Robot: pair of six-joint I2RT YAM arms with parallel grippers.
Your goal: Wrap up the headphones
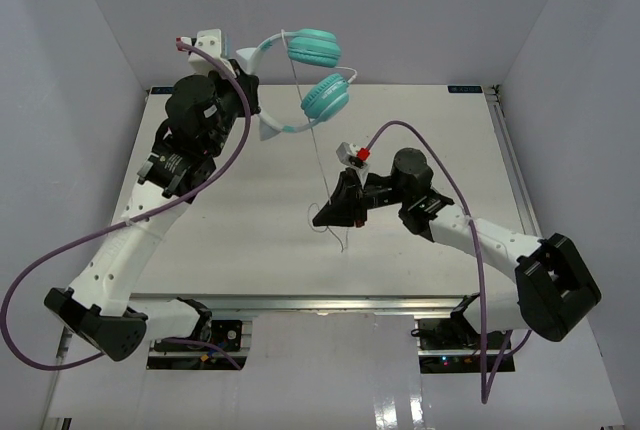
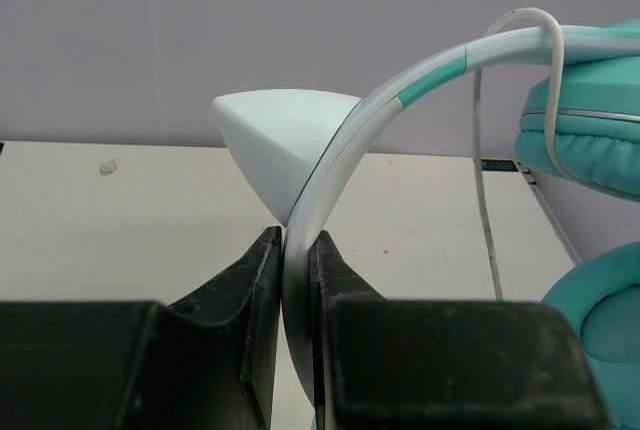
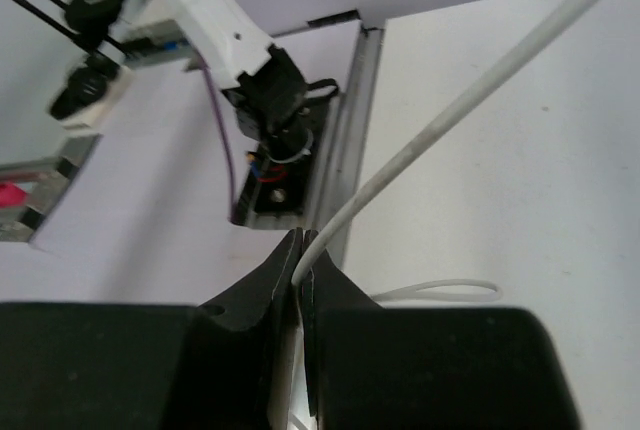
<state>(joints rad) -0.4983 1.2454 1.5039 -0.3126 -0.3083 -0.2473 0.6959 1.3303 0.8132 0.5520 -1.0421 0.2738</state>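
The headphones hang in the air over the table's far left. Their two teal ear cups (image 1: 315, 47) (image 1: 327, 97) point right, and both cups show at the right of the left wrist view. My left gripper (image 1: 252, 90) (image 2: 298, 250) is shut on the thin white headband (image 2: 340, 150), beside a pale pointed ear shape (image 2: 275, 140). The thin pale cord (image 1: 318, 150) (image 2: 480, 150) drops from the cups to mid-table. There my right gripper (image 1: 322, 214) (image 3: 300, 250) is shut on the cord (image 3: 450, 120). A slack loop of cord (image 3: 440, 292) lies on the table beyond it.
The white table (image 1: 240, 240) has metal rails along its right side (image 1: 510, 170) and near edge (image 1: 300, 302). Thick purple cables (image 1: 60, 260) (image 1: 478, 270) trail from both arms. The enclosure's pale walls stand close on the left, right and back.
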